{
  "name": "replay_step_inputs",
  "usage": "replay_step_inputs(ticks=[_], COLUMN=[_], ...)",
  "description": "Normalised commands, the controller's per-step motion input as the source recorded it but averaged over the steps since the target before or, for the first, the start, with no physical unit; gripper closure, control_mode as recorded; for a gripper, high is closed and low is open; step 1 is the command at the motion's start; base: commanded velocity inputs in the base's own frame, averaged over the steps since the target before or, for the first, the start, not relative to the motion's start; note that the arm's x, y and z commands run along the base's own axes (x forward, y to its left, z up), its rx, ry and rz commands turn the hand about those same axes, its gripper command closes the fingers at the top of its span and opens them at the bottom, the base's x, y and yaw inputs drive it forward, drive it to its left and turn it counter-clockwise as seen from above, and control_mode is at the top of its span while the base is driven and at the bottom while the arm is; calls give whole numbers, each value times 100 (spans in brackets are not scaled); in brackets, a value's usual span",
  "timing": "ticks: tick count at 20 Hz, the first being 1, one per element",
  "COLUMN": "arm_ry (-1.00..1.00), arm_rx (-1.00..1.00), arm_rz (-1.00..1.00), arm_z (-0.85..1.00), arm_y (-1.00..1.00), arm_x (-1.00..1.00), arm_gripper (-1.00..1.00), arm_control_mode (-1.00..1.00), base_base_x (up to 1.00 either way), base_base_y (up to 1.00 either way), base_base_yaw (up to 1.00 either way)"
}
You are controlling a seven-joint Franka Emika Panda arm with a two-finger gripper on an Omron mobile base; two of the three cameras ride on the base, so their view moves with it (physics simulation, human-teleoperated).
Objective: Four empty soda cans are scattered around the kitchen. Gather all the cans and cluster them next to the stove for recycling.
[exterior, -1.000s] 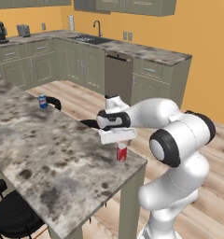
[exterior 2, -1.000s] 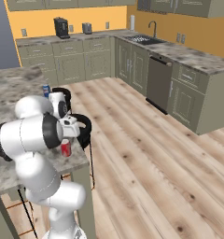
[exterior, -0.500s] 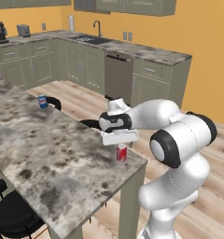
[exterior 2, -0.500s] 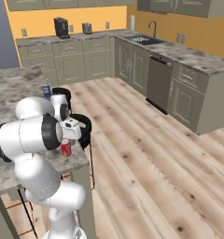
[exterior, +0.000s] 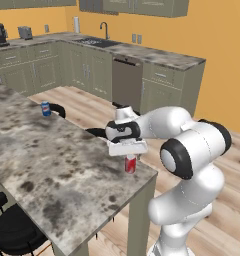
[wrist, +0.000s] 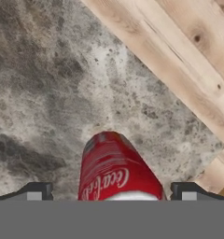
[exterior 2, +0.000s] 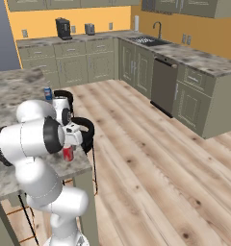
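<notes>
The gripper hangs directly over a red soda can that stands upright on the stone counter, close to the counter's corner. In the hand view the red can sits between the two dark fingertips, with a gap on each side; the fingers stand apart and neither pad touches the can. From the right base camera the same can shows just below the hand, partly hidden by the arm.

A blue soda can stands upright on the same counter, well apart from the red one, near its far edge. It also appears in the right base view, beside a black chair back.

Beyond the wood floor, a sink and a dishwasher sit along the far wall counter.
</notes>
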Motion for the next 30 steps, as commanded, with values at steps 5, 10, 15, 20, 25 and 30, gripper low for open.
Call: replay_step_inputs(ticks=[5,10,15,20,25,30], arm_ry=[-1,0,0,1,3,-6], arm_rx=[0,0,1,0,0,5], arm_rz=[-9,-8,1,7,14,19], arm_z=[-10,-15,5,41,28,9], arm_y=[2,0,10,32,20,9], arm_x=[-1,0,-8,-27,-39,-55], arm_gripper=[100,100,100,100,100,100], arm_control_mode=[-100,-100,-100,-100,-100,-100], base_base_x=[0,0,0,0,0,0], base_base_y=[0,0,0,0,0,0], base_base_yaw=[0,0,0,0,0,0])
